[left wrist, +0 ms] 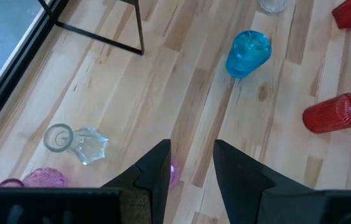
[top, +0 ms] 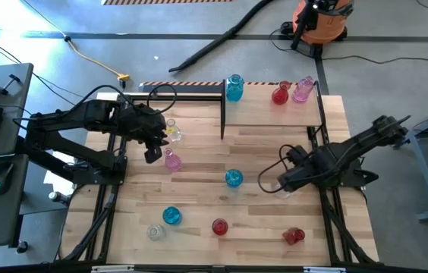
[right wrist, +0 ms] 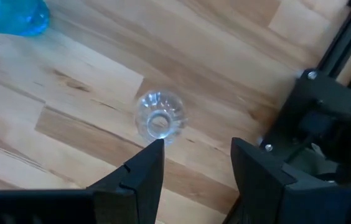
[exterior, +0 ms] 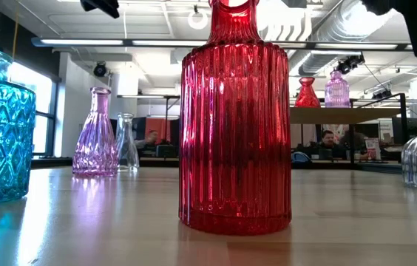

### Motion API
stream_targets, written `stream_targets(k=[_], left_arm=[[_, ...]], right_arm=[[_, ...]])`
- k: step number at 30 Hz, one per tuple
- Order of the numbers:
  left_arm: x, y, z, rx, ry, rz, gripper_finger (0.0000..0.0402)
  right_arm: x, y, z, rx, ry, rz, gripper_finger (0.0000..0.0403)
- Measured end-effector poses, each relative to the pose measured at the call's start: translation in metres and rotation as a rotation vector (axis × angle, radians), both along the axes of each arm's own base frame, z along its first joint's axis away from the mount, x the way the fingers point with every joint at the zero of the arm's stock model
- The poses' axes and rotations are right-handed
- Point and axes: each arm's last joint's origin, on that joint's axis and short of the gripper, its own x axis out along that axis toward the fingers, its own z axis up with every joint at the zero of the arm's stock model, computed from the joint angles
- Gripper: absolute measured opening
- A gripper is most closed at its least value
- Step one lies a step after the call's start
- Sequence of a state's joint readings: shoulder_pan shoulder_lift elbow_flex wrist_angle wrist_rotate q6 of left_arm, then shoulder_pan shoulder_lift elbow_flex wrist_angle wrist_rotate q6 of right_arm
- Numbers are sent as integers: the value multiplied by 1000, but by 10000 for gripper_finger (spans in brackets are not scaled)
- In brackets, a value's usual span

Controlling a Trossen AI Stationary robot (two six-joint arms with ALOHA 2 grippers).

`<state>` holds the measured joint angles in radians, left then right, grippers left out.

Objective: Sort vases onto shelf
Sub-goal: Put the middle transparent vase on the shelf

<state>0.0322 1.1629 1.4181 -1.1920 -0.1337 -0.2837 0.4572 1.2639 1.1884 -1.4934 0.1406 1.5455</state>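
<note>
The right hand [right wrist: 191,163] is being held part open over a clear vase [right wrist: 159,117], to grab it. The left hand [left wrist: 191,163], empty and open, is being held over a pink vase [top: 172,161].

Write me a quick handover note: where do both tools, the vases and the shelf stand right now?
Left tool: open, empty, above the pink vase at mid-left.
Right tool: open, empty, over a clear vase by the right edge.
Done: blue vase, red vase and another pink vase stand on the shelf.
Left: eight vases on the table, including the two under the tools.
</note>
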Motion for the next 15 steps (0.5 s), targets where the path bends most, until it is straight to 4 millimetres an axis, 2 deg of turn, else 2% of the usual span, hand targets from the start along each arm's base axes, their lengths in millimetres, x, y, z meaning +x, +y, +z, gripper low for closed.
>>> stream_targets(k=[6, 15], left_arm=[[2, 0, 2, -4, -28, 7, 113], [3, 0, 2, -26, -44, 37, 113]], right_arm=[[-9, -2, -26, 73, 5, 3, 165], [-4, 2, -56, 131, -59, 19, 165]])
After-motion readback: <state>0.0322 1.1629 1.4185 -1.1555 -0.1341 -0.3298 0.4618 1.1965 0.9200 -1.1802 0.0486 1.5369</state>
